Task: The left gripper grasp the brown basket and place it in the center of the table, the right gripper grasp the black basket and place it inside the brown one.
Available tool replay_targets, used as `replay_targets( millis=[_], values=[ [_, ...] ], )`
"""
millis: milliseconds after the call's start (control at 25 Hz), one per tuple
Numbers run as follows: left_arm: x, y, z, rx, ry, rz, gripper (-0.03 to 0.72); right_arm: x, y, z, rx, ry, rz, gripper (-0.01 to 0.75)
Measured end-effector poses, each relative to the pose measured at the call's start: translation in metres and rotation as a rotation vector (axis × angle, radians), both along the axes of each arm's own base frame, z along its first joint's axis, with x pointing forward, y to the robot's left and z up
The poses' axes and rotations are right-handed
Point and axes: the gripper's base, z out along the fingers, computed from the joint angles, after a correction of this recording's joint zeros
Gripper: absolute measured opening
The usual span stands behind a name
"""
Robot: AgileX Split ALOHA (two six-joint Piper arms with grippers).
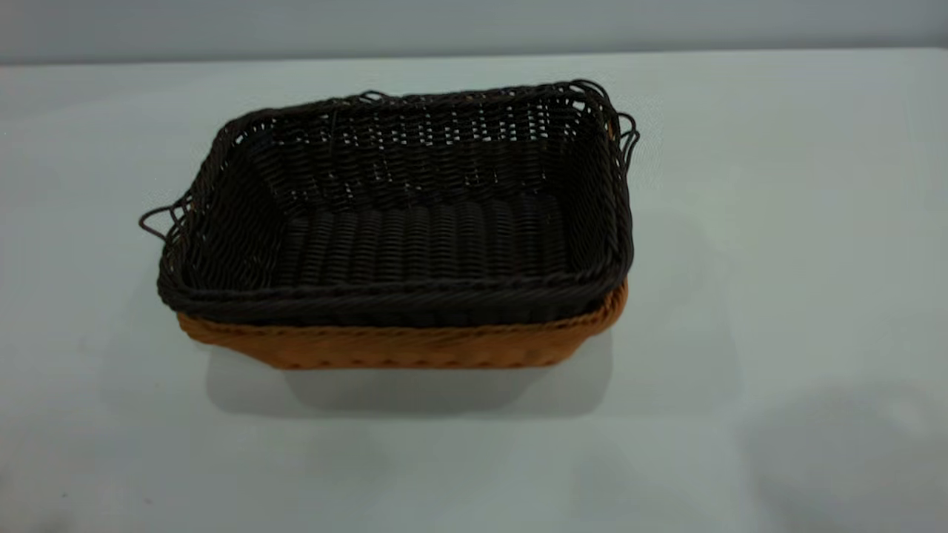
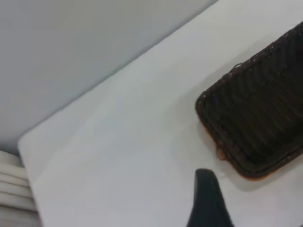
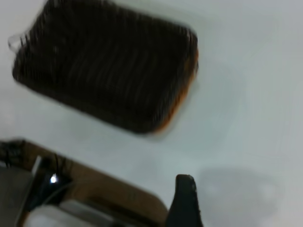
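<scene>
Your white table (image 1: 778, 222) spreads wide. Near its middle the black basket (image 1: 415, 222) sits nested inside the brown basket (image 1: 415, 346), whose orange rim peeks out below. Both lie well apart from your left gripper (image 2: 208, 203) and right gripper (image 3: 185, 203); the left pincer is partly open; whether the right one is open I cannot tell. No readable writing.

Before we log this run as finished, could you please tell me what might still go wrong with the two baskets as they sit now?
1. The black basket rides high in the brown basket, rims stacked, so it may not be fully seated and could lift out if bumped.
2. Its thin loop handles stick out past the rim; a passing arm might snag one.
3. The left pincer is well clear of the stack, but a careless move could still nudge it on the table.
</scene>
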Motion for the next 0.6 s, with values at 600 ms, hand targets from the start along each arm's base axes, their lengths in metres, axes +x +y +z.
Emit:
replay_targets(
  millis=[600],
  values=[
    [-0.004, -0.016, -0.150, 0.055, 0.539, 0.000, 0.453, -0.114, -0.053, -0.141, -0.073, -0.085, -0.041, 0.534]
  ],
)
